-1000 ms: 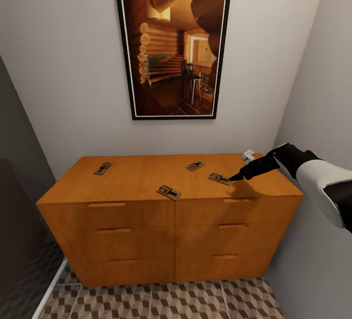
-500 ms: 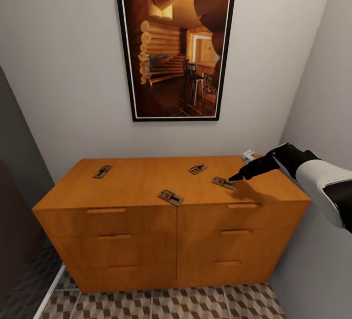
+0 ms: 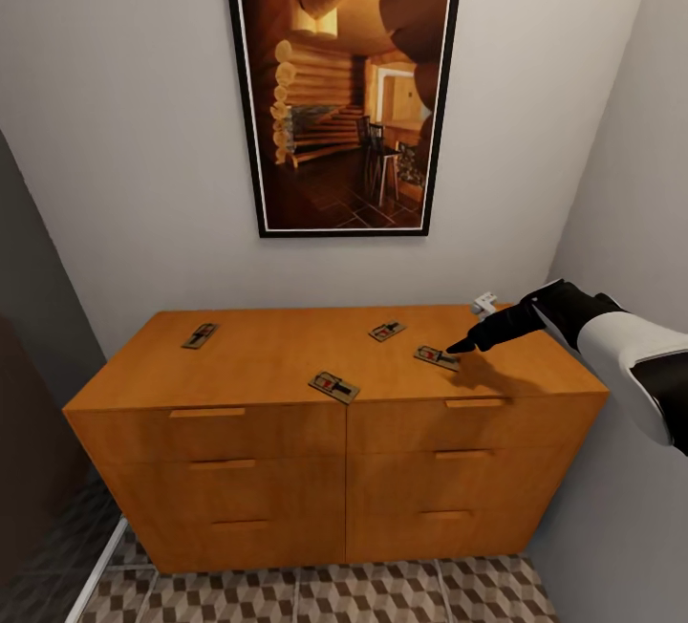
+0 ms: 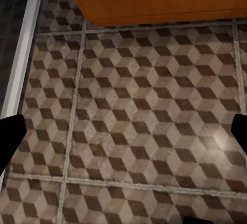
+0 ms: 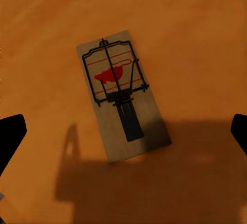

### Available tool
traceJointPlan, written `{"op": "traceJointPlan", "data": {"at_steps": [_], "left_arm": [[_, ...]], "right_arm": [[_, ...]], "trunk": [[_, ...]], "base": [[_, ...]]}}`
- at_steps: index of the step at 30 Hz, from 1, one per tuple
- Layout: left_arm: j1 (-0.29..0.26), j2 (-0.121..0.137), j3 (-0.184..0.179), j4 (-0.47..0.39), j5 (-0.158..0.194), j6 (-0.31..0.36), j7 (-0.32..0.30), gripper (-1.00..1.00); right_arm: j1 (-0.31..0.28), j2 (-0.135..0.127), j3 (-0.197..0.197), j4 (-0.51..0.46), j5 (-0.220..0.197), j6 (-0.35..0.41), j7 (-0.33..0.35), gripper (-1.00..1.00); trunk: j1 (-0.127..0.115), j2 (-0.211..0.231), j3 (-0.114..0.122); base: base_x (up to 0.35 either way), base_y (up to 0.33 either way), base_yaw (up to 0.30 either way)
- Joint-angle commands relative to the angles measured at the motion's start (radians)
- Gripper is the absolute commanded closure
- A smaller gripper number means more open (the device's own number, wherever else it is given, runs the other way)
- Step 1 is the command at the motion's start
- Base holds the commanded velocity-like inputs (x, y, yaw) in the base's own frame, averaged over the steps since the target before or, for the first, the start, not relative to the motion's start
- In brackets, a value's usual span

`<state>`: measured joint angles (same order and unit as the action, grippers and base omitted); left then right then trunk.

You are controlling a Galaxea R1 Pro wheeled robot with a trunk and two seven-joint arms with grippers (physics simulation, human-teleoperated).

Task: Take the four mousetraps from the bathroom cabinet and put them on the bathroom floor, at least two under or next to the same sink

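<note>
4 mousetraps on the cabinet [image 3: 287, 432] top surface: far-left one [image 3: 200, 335], front-middle one [image 3: 333, 386], back one [image 3: 386, 330], and one [image 3: 437, 356] right at the right fingers [image 3: 462, 347]. Right wrist cam shows that trap [image 5: 122, 94] w/ red mouse mark, flat, between the wide-spread fingertips, nothing held. Left wrist cam: bathroom floor [image 4: 134, 121] tiles, cabinet base; left fingers [image 4: 123, 134] apart, empty.

Below my black jaws, a tan mousetrap [image 5: 125, 95] marked red lies on the orange-brown cabinet [image 3: 277, 355]; floor [image 4: 134, 131] cubes brown-beige.
</note>
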<state>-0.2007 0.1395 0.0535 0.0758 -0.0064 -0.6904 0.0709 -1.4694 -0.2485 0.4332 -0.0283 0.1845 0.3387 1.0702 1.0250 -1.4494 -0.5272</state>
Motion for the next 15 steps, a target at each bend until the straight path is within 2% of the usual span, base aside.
{"op": "traceJointPlan", "data": {"at_steps": [1,15], "left_arm": [[-0.002,0.0,0.005,0.004,-0.001,-0.006,0.0,-1.0],[-0.002,0.0,0.005,0.004,-0.001,-0.006,0.0,-1.0]], "right_arm": [[0.0,0.0,-0.008,-0.002,0.01,0.008,0.004,-1.0],[0.0,0.003,-0.008,0.0,0.01,0.008,0.004,-1.0]], "trunk": [[0.0,-0.001,-0.001],[0.0,-0.001,-0.001]], "base": [[0.0,0.0,0.0],[0.0,0.0,0.0]]}}
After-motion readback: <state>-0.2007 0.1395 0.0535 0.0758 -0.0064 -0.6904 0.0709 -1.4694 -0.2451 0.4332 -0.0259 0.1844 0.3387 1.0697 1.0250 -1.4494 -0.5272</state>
